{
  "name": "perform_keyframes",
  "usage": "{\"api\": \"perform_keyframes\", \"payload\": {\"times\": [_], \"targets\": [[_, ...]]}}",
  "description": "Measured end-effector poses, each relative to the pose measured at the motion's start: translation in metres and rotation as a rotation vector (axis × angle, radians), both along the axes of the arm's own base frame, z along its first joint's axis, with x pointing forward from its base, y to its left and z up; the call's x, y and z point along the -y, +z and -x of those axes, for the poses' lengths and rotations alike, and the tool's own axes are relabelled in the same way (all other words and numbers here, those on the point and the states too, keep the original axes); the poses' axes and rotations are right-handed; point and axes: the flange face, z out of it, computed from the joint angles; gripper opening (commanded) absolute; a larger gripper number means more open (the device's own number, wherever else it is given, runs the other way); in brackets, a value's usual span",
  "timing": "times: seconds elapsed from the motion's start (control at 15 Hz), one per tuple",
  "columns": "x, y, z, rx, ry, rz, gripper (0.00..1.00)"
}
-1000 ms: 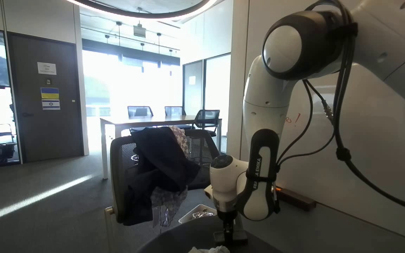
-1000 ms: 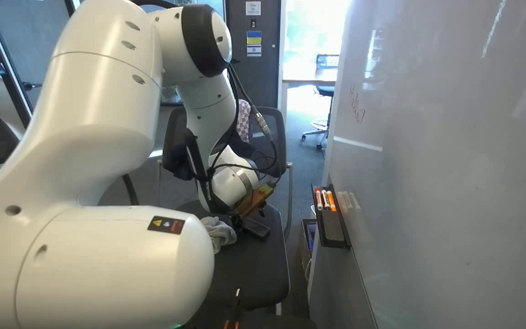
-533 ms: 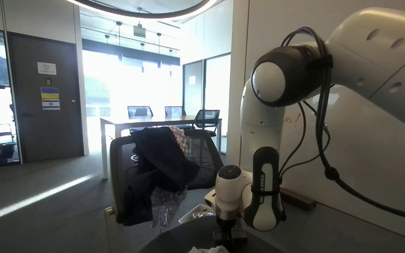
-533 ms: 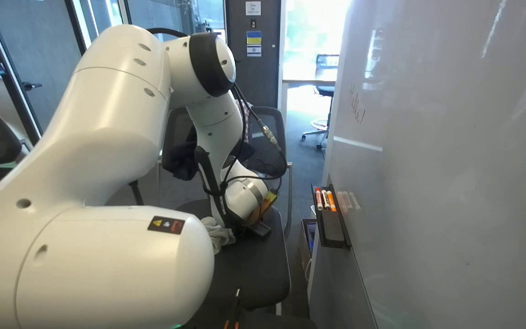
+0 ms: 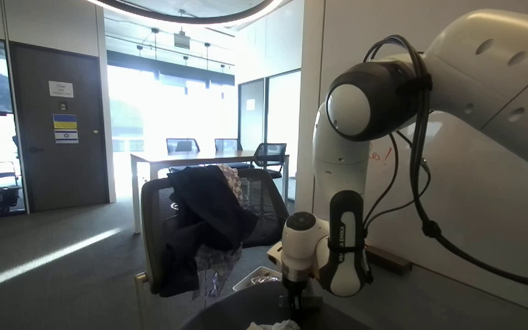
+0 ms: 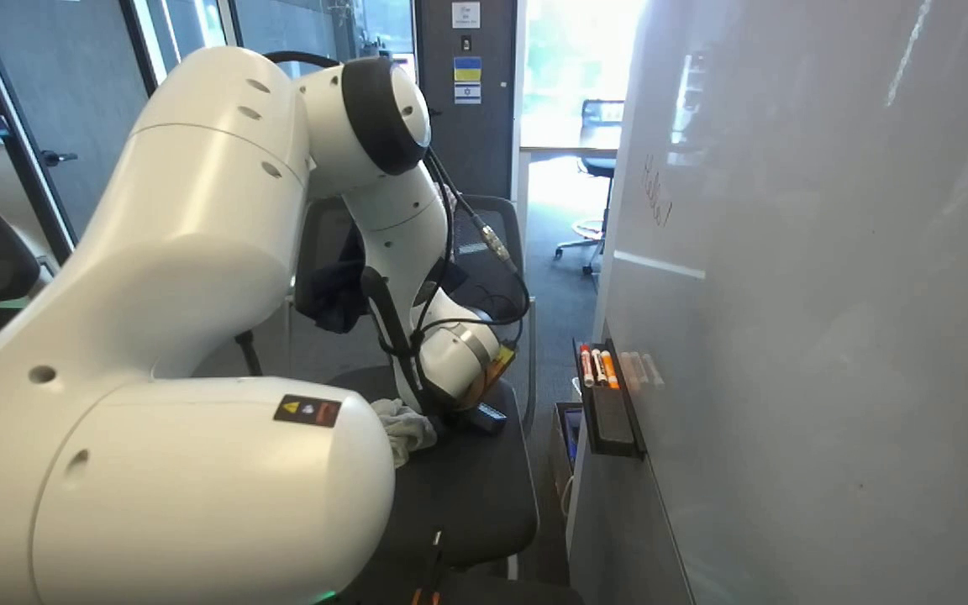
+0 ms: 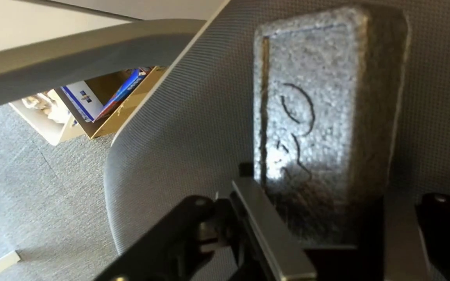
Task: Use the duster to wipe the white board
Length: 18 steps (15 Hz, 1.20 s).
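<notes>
The duster, a grey felt block with dark pen marks on its face, stands out from the chair seat in the wrist view. My gripper is partly closed on its near end, one flat metal finger pressed along its side; the opposite finger is in deep shadow. In the exterior views the duster shows low at the gripper, tilted, partly behind the hand. The white board rises beside the chair, with red scribbles on it.
A dark ledge on the board carries several markers. A light cloth lies on the seat near the hand. A dark jacket hangs over the chair back. Boxes stand on the floor between seat and board.
My arm has come down to the seat, and the gripper has gone from open to partly closed on the duster. The duster has tipped, showing a lighter face. The chair has shifted slightly.
</notes>
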Motion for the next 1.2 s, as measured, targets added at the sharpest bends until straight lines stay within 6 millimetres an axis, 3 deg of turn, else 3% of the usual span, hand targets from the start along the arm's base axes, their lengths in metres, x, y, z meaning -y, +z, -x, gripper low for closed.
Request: {"api": "perform_keyframes", "payload": {"times": [0.07,0.2,0.6,0.73,1.2], "targets": [[0.001,0.001,0.001,-0.002,-0.005,0.003,0.49],[0.003,0.002,0.005,-0.017,-0.017,0.014,0.46],[-0.004,0.006,0.022,-0.069,-0.033,-0.019,0.89],[-0.005,0.013,0.025,-0.074,-0.032,-0.059,0.99],[0.011,0.027,0.027,-0.114,-0.072,-0.053,1.0]]}}
